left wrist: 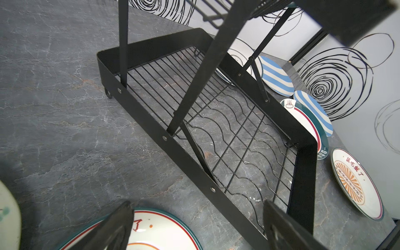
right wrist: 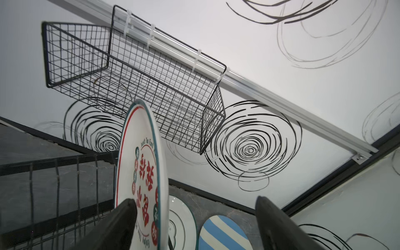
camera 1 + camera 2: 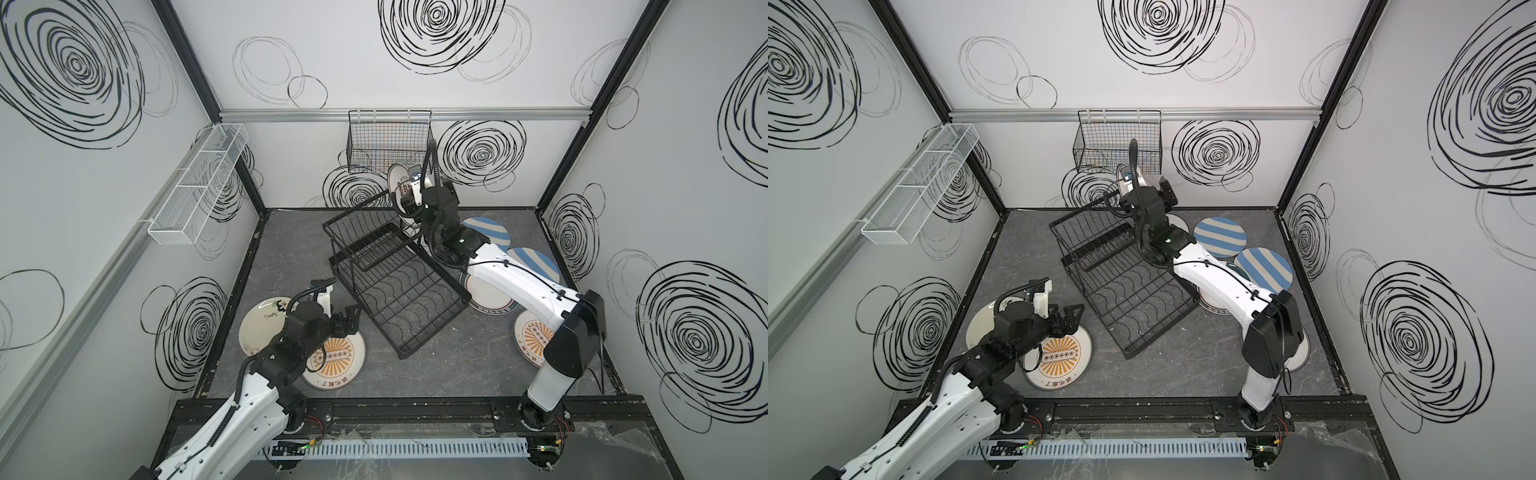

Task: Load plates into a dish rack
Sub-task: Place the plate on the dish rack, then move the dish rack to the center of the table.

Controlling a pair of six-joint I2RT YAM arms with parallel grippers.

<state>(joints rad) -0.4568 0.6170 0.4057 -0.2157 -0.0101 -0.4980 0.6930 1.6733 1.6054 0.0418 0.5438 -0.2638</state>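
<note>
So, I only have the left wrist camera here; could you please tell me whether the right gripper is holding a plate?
Observer: No, the right gripper is open, its fingers wide apart on either side of a plate with red characters that stands on edge.
Operator: Thank you; is that plate in the rack?
Observer: It stands at the far end of the rack, by the upper basket; whether it sits in a slot I cannot tell.
Operator: And what is behind it?
Observer: A black wire basket hangs above and behind it.
</note>
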